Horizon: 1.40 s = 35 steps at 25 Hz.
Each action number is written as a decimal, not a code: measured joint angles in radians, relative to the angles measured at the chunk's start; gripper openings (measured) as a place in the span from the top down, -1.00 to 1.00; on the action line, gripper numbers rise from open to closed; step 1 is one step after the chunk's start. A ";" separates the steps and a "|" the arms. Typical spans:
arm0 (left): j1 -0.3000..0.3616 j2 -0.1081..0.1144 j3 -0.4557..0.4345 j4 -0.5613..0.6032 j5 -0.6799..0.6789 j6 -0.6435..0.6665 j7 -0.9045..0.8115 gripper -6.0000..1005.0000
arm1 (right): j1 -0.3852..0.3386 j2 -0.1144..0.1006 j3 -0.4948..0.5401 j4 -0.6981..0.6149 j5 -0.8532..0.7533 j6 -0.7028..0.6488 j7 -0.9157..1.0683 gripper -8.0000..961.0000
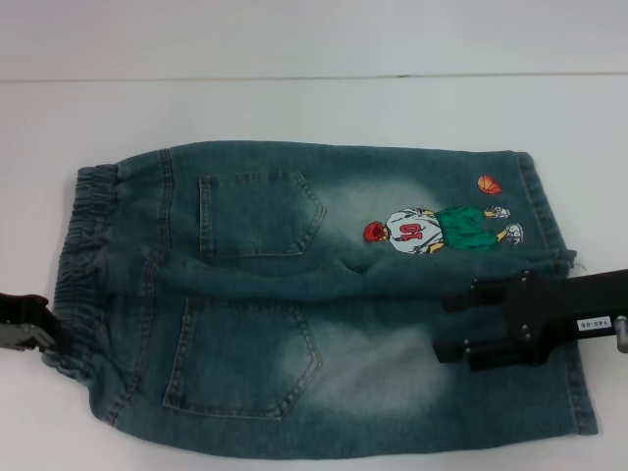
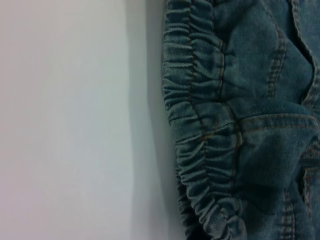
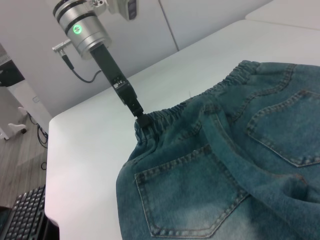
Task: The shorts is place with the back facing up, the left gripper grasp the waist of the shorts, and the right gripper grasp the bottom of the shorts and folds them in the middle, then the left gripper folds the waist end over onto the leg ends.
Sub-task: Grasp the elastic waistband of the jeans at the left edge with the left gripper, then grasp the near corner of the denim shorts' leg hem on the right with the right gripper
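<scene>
The shorts (image 1: 324, 304) lie flat on the white table, back up, with two patch pockets showing and the basketball player embroidery (image 1: 442, 228) on the far leg. The puckered waist end (image 1: 83, 265) is at the left and the leg ends (image 1: 564, 294) at the right. My left gripper (image 1: 44, 339) sits at the near part of the waistband; in the right wrist view the left gripper (image 3: 141, 120) pinches the band's edge, which rises to it. My right gripper (image 1: 451, 324), the one with the white label, hovers open over the near leg close to the hem.
The white table (image 1: 314, 108) stretches behind the shorts and ends at a pale wall. In the right wrist view the table's edge (image 3: 55, 150) drops to a floor below.
</scene>
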 joint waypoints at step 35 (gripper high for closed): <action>-0.055 0.004 0.000 0.013 -0.013 -0.011 0.008 0.91 | 0.109 -0.064 -0.112 -0.194 -0.574 -0.229 0.405 -0.68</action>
